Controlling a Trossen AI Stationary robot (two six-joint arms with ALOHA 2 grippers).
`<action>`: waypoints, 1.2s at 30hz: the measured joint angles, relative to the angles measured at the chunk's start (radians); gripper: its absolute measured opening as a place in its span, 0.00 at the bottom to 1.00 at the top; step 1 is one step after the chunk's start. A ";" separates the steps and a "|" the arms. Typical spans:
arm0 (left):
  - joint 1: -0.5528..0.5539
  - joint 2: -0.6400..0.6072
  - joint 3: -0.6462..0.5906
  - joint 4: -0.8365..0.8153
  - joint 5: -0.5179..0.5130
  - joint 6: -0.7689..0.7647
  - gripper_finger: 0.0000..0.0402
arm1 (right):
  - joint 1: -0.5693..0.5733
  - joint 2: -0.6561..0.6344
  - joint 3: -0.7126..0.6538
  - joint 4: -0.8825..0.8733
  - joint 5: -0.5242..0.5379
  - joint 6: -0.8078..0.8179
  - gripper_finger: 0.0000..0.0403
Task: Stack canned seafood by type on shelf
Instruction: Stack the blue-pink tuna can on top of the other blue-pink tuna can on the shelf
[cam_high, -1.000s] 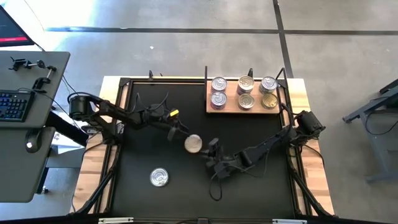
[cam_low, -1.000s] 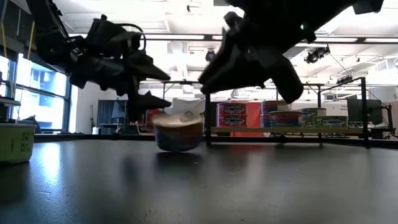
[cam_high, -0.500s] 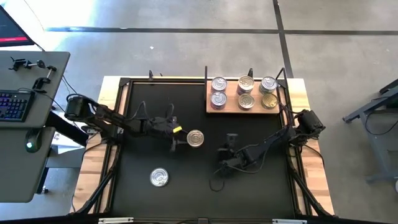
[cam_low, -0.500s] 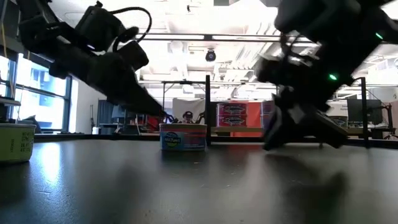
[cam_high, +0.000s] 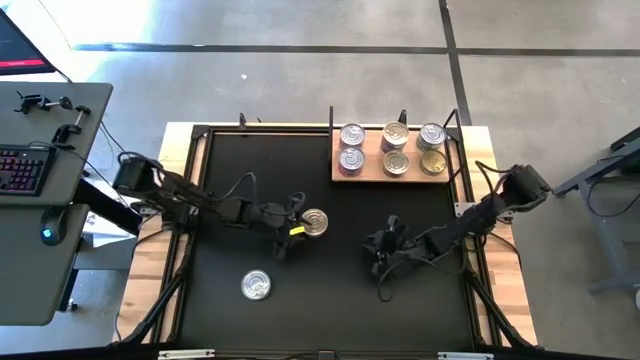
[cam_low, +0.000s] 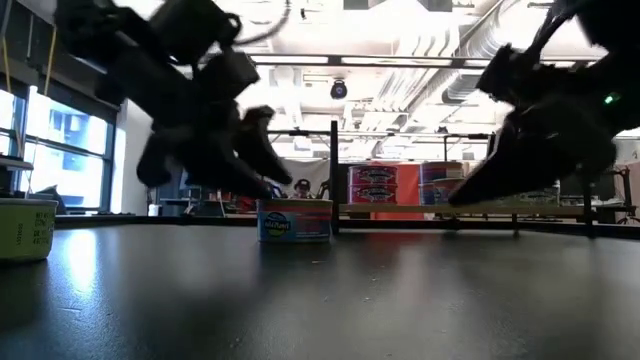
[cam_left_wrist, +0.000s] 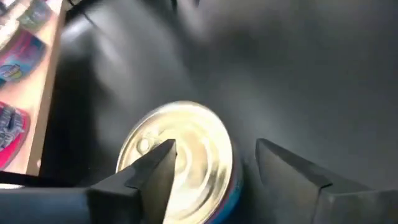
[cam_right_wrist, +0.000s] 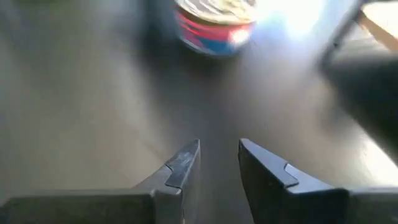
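- Black surface (cam_high: 330, 290) carries a wooden shelf (cam_high: 392, 172) at its far edge, holding six tins.
- Left hand (cam_high: 297, 222), fingers spread, sits just beside a lone tin (cam_high: 314, 222) mid-surface.
- Right hand (cam_high: 383, 243), fingers slightly parted, grasps nothing.
- Another tin (cam_high: 256, 287) lies near the front.

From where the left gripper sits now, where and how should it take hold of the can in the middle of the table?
Grip the can by its short round side wall, across the width. It stands upright, lid up, on the black table. The left gripper is open beside it on its left; likely best to come from that side, fingers astride the can.
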 joint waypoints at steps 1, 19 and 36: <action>0.005 0.018 0.019 -0.034 -0.002 0.021 0.51 | 0.009 0.000 0.002 0.023 -0.001 -0.033 0.25; 0.015 0.211 0.321 -0.262 0.057 -0.065 0.02 | 0.233 -0.225 0.260 -0.468 0.068 -0.117 0.25; 0.008 0.211 0.418 -0.247 0.078 -0.244 0.00 | 0.150 -0.026 -0.076 0.392 0.039 -0.461 0.54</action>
